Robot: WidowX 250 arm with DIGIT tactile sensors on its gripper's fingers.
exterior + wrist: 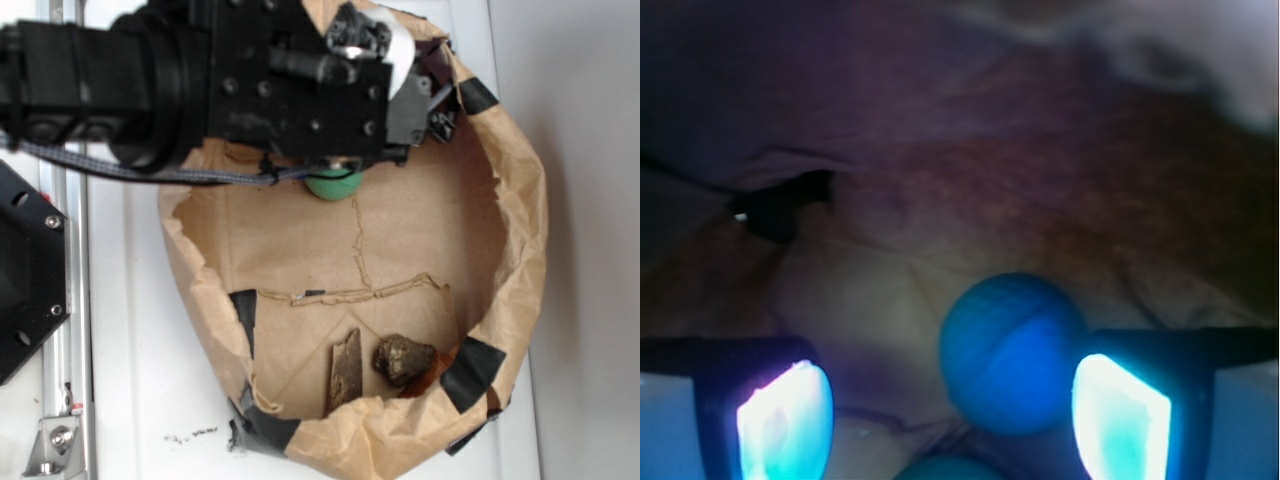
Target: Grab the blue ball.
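In the wrist view the blue ball point(1012, 352) lies on the brown paper floor between my fingers, closer to the right pad point(1120, 415) than to the left pad point(785, 420). My gripper point(952, 415) is open and neither pad touches the ball. A teal-green ball point(950, 468) peeks in at the bottom edge. In the exterior view my gripper point(335, 150) hangs low inside the far part of the paper bag point(520, 230), and only the green ball point(335, 185) shows under it. The blue ball is hidden there.
The bag's crumpled walls, patched with black tape point(470, 368), ring the workspace. A flat wood piece point(345, 368) and a brown lumpy object point(403, 358) lie at the near side of the bag floor. A black base point(25, 270) stands at the left.
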